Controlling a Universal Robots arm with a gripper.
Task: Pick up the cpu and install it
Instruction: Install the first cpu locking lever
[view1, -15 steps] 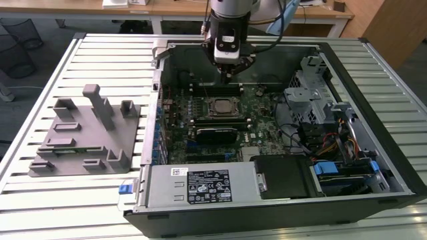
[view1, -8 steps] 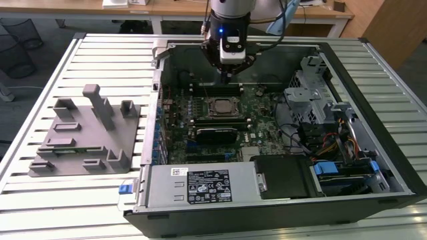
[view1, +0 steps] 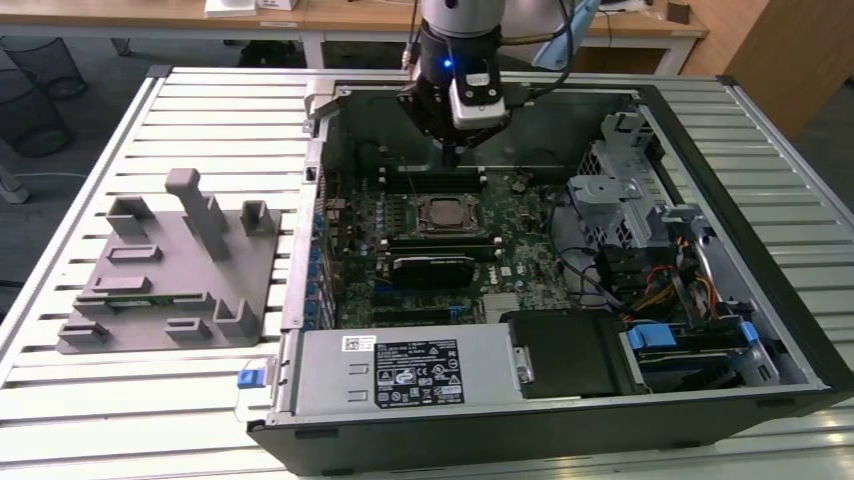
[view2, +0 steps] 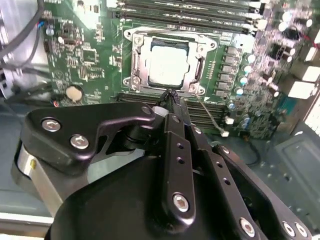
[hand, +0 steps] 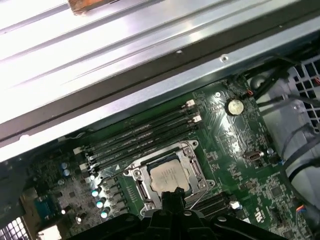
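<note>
The cpu (view1: 445, 213), a pale silvery square, lies flat inside the metal-framed socket (view1: 445, 196) on the green motherboard in the open computer case. In both wrist views the cpu (view2: 168, 64) (hand: 170, 176) sits centred in the socket frame. My gripper (view1: 454, 157) hangs over the case, above the memory slots just beyond the socket and clear of the cpu. Its black fingers come together to a narrow tip (view2: 171, 96) (hand: 172, 194) with nothing between them.
A grey plastic fixture (view1: 167, 270) stands on the slatted table at the exterior view's left. Inside the case are a black heatsink block (view1: 430, 268), a power supply (view1: 400, 370), a drive cage (view1: 617, 190) and loose cables (view1: 654, 290). Case walls ring the motherboard.
</note>
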